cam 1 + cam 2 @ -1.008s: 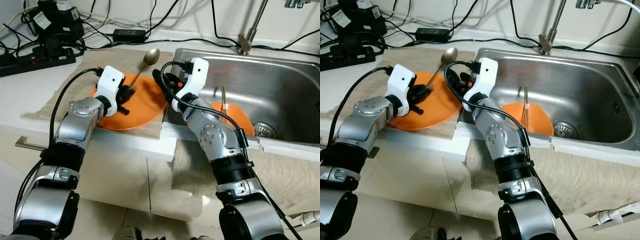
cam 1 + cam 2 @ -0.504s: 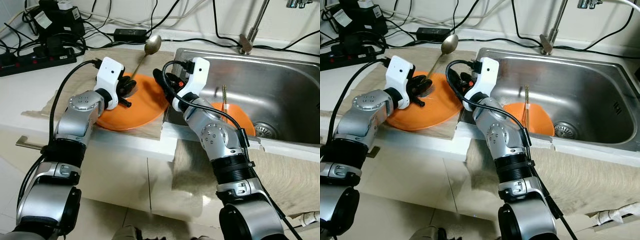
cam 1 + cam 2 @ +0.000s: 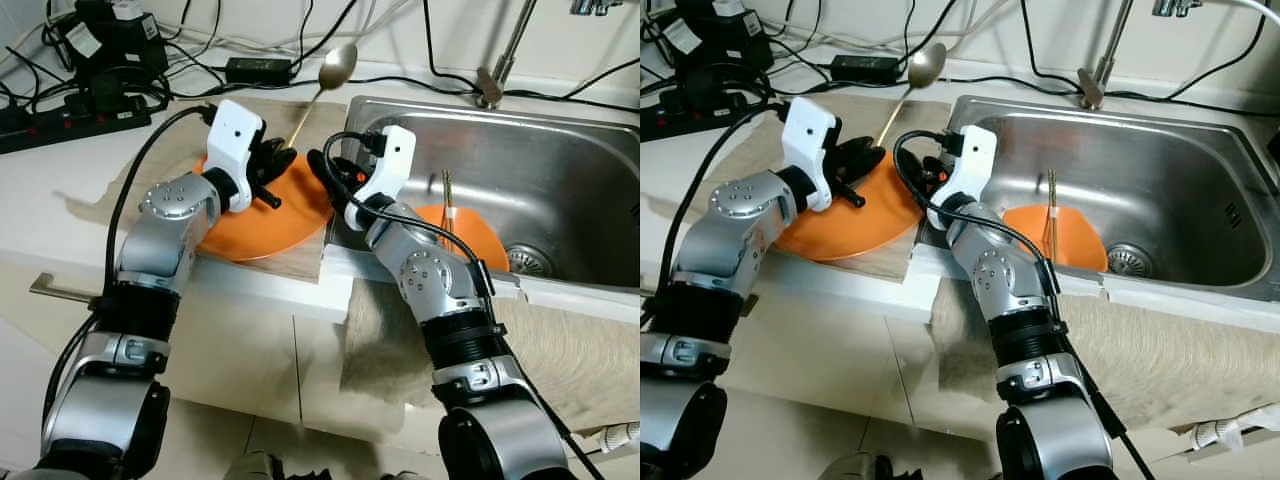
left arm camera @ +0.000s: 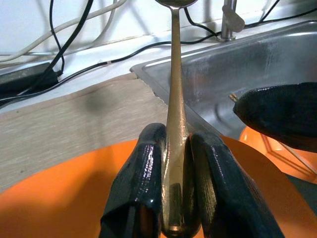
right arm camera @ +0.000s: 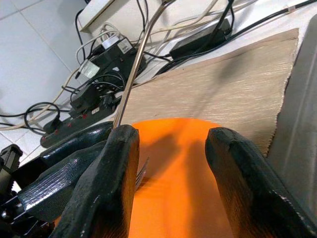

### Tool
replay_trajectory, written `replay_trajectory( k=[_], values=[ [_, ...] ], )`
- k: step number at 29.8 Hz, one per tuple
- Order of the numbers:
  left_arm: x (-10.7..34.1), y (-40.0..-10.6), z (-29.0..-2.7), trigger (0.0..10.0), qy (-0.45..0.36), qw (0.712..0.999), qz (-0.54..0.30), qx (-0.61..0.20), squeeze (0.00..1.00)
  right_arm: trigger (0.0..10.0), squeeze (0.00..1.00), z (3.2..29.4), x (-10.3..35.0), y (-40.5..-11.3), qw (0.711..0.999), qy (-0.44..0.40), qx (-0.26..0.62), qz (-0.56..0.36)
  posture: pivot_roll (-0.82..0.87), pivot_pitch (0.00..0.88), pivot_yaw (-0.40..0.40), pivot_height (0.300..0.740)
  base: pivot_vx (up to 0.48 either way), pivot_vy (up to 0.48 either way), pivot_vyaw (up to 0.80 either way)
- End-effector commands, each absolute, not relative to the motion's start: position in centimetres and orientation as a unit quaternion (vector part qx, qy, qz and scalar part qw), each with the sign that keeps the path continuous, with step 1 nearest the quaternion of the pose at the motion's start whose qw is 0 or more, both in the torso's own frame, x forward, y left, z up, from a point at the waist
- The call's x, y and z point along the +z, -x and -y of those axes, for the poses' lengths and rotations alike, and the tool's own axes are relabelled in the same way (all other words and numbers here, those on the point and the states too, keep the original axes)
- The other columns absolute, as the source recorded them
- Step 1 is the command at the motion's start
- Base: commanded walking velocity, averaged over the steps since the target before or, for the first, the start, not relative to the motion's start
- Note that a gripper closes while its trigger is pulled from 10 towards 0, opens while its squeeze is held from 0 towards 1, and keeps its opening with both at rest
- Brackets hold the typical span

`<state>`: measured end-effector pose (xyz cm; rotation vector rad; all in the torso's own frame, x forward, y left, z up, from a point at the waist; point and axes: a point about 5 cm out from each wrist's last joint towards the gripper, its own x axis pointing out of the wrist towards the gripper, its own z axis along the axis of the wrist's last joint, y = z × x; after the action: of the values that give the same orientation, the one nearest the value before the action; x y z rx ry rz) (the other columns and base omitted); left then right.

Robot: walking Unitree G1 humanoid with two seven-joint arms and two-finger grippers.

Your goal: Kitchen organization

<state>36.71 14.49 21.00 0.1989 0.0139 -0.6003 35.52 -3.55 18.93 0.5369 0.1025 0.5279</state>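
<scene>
My left gripper [image 3: 272, 165] is shut on the handle of a metal spoon [image 3: 318, 92] and holds it above the orange plate [image 3: 270, 215] on the counter mat. The spoon points up and away, its bowl by the sink's far-left corner. In the left wrist view the spoon handle [image 4: 174, 89] is pinched between the two fingers of the left gripper [image 4: 177, 136]. My right gripper [image 3: 330, 175] is open at the plate's right edge by the sink rim, with nothing between its fingers. In the right wrist view the right gripper [image 5: 171, 136] looks across the plate [image 5: 183, 188].
The steel sink [image 3: 560, 150] at right holds a second orange plate [image 3: 475, 230] with chopsticks [image 3: 447, 195] on it. A faucet [image 3: 500, 60] stands behind it. A power strip [image 3: 70, 115] and cables crowd the counter's back left. A cloth [image 3: 570, 350] hangs over the front edge.
My left gripper has lifted the spoon and carried it to the right toward the sink; the spoon's bowl is now higher and farther right. The right arm has barely moved.
</scene>
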Motion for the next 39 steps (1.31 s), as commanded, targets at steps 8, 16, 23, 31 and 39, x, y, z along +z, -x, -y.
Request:
replay_trajectory(
  k=[8, 16, 23, 31, 39],
  values=[
    [20.2, -37.0, -17.0, 0.0, -0.111, 0.961, -0.032, -0.251, 0.0, 10.0, 0.0, 2.6, 19.8, -35.2, 0.944, -0.194, 0.266, -0.005, 0.09, 0.025, 0.015, 0.74, 0.0, 0.0, 0.0],
    [20.0, -36.4, -17.9, 0.0, -0.097, 0.966, -0.046, -0.234, 0.0, 10.0, 0.0, 4.8, 18.8, -35.2, 0.977, -0.054, 0.201, 0.045, 0.08, 0.023, 0.026, 0.74, 0.0, 0.0, 0.0],
    [19.9, -35.6, -18.5, 0.0, -0.091, 0.97, -0.068, -0.217, 0.0, 10.0, 0.0, 5.9, 17.8, -34.7, 0.985, 0.0, 0.157, 0.064, 0.08, 0.027, 0.036, 0.74, 0.0, 0.0, 0.0],
    [22.4, -34.6, -19.9, 0.0, -0.048, 0.99, -0.008, -0.136, 0.0, 10.0, 0.0, 7.4, 18.1, -34.0, 0.991, 0.019, 0.082, 0.101, 0.09, 0.029, 0.042, 0.74, 0.0, 0.0, 0.0],
    [22.2, -33.0, -20.0, 0.0, 0.005, 0.996, 0.006, -0.094, 0.0, 10.0, 0.0, 8.2, 17.8, -33.1, 0.993, 0.024, 0.035, 0.112, 0.1, 0.029, 0.038, 0.74, 0.0, 0.0, 0.0]
  ],
)
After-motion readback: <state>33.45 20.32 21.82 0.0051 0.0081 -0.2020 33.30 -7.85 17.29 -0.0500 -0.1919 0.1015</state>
